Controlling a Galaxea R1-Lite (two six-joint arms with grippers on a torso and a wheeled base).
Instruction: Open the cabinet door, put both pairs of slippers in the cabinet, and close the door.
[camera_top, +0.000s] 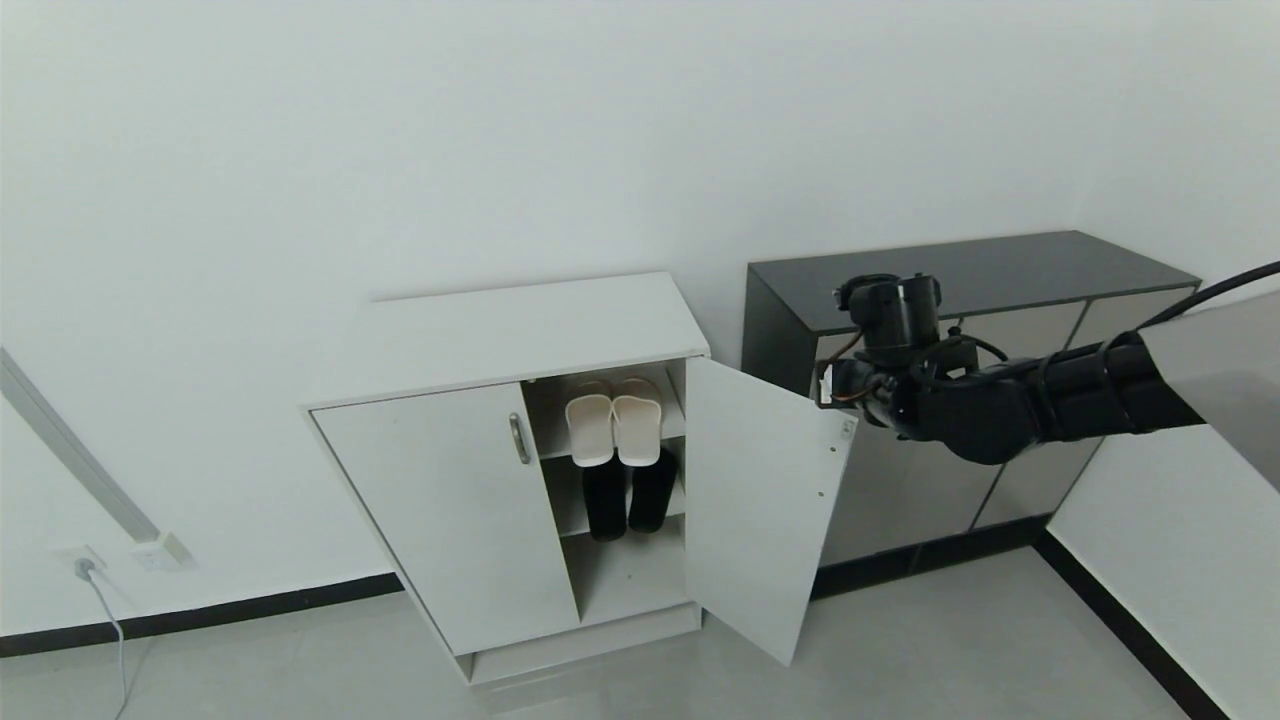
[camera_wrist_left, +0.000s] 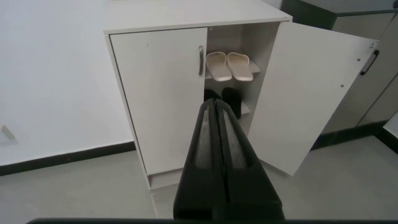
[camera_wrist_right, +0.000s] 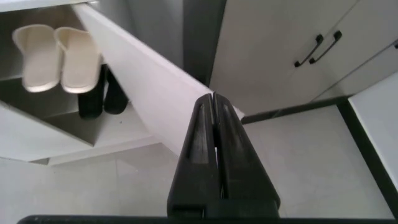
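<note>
**Slippers in, door left to close**

Both prs look stowed in the cabinet (camera_top: 520, 330): white slippers (camera_top: 613, 428) on the upper shelf, black slippers (camera_top: 630, 495) on the shelf below. Both sit well off to the left of the R tool (camera_top: 828, 385) and lower. So my read is that the step in hand is closing the door.

The open door (camera_top: 760, 500) stands swung out, w/ its free top corner just below the R tool's tip; can't tell if they touch. R tool is pressed together and holds nothing.

Next move prob calls for pushing the door's outer face toward the cabinet w/ the closed tip. It should follow the door's arc so it doesn't slip off the edge.

L tool (camera_wrist_left: 216, 106) is also pressed together and empty, facing the cabinet front from well back. The other door (camera_wrist_left: 158, 99) is closed.
</note>
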